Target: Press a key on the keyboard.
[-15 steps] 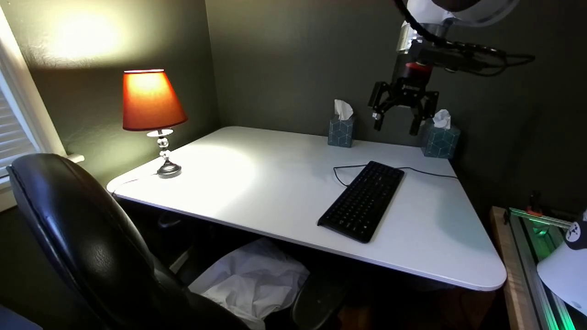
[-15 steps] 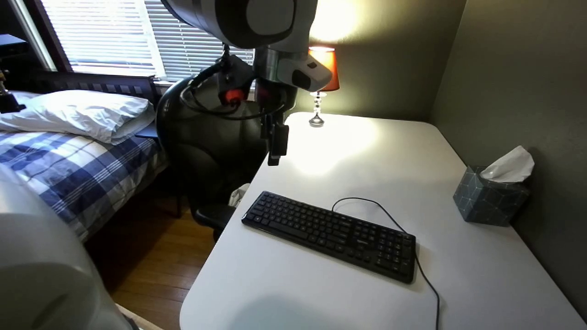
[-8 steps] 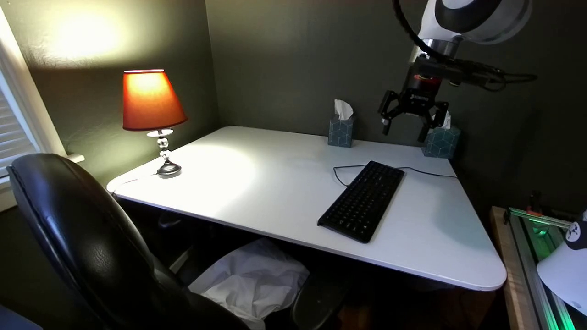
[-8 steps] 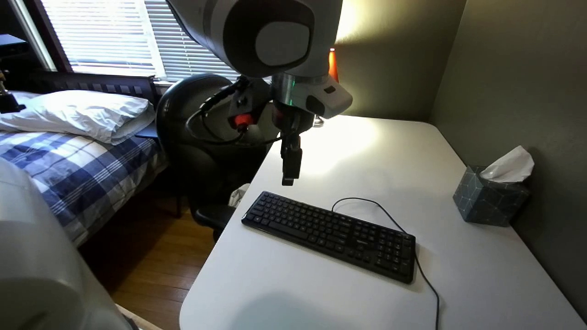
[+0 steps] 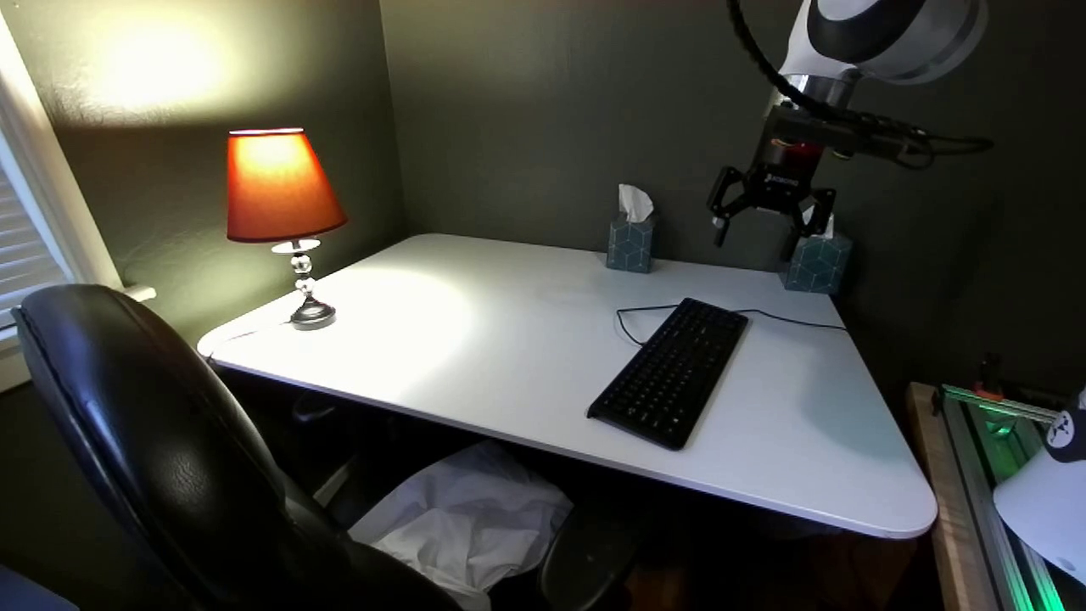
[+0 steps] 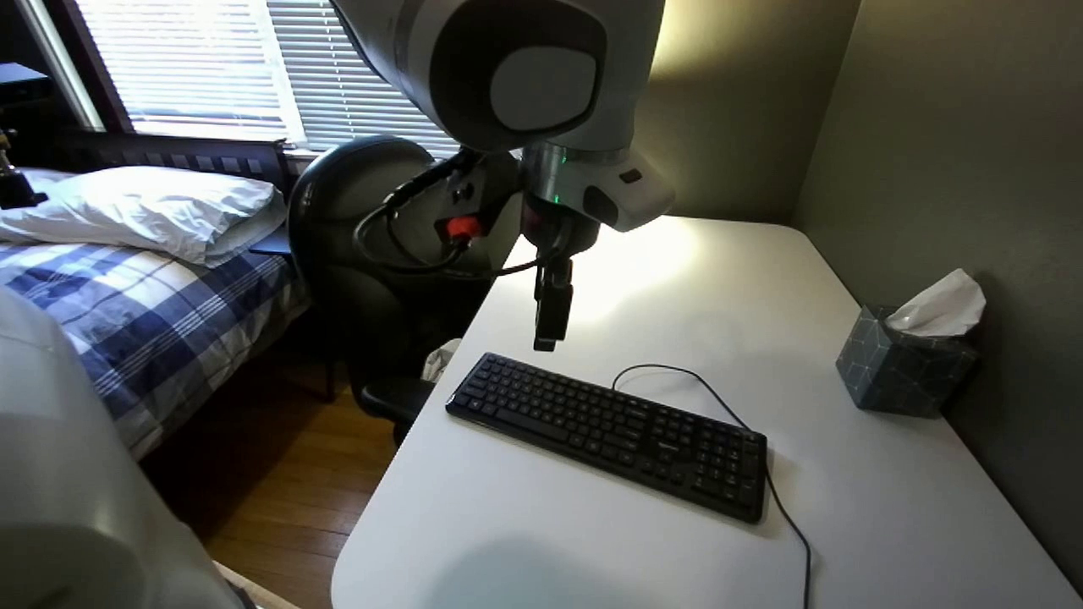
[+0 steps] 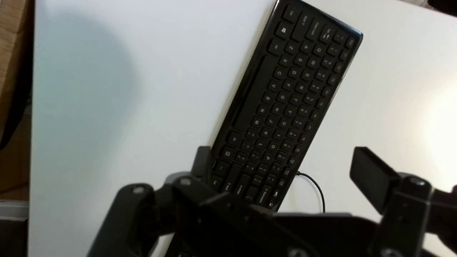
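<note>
The black keyboard [image 5: 670, 373] lies flat on the white desk in both exterior views, its keys up and its thin cable running off behind [image 6: 605, 436]. In the wrist view the keyboard [image 7: 285, 96] runs diagonally, its lower end hidden behind my gripper. My gripper [image 5: 755, 241] hangs in the air above the desk, pointing down, fingers spread wide and empty. In an exterior view [image 6: 546, 342] its tip shows above the keyboard and apart from it. In the wrist view [image 7: 280, 162] one finger overlaps the keyboard's edge and the other shows over bare desk past the cable side.
The white desk [image 5: 509, 339] has a lit orange lamp [image 5: 284, 191] at its far corner. Tissue boxes [image 5: 630, 243] [image 5: 816, 261] stand along the wall; one box shows close to the wall [image 6: 905, 364]. A black chair [image 5: 170, 458] stands at the desk's edge.
My gripper has moved lower and to the right in both exterior views, mostly in the first half second. Its fingers stay open. The keyboard has not moved.
</note>
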`<state>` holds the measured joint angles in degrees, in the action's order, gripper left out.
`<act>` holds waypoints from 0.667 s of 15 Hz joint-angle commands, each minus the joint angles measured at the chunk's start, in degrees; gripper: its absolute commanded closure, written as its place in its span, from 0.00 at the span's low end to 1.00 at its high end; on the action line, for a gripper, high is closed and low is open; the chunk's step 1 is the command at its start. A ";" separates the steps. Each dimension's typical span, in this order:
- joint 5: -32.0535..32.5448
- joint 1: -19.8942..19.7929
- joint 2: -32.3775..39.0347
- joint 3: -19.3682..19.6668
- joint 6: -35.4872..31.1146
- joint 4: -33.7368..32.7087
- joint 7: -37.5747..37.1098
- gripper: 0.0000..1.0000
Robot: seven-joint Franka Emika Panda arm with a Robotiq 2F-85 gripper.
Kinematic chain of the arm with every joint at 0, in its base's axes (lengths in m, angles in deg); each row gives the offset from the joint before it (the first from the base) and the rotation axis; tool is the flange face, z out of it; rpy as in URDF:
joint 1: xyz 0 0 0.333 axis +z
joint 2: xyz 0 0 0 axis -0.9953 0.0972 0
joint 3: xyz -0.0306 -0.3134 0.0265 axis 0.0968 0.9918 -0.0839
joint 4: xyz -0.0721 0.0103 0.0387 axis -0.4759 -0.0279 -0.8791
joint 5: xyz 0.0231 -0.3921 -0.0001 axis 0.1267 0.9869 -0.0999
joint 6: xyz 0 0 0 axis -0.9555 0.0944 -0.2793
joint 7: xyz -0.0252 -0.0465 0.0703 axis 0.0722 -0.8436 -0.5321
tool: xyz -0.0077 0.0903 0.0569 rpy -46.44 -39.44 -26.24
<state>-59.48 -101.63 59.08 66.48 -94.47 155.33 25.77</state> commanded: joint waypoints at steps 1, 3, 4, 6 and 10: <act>0.17 -0.53 1.95 0.62 0.13 -0.85 -0.99 0.00; 0.28 -1.58 4.14 1.29 -0.07 -1.39 -2.13 0.00; 0.12 -1.90 5.01 1.78 -0.07 -1.44 -2.50 0.00; 0.20 -2.74 7.70 2.79 -0.51 -2.23 -3.28 0.00; -0.72 -3.18 12.94 5.53 -0.76 -4.22 -3.54 0.25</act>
<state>-59.47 -104.67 67.30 70.42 -94.47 153.31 23.37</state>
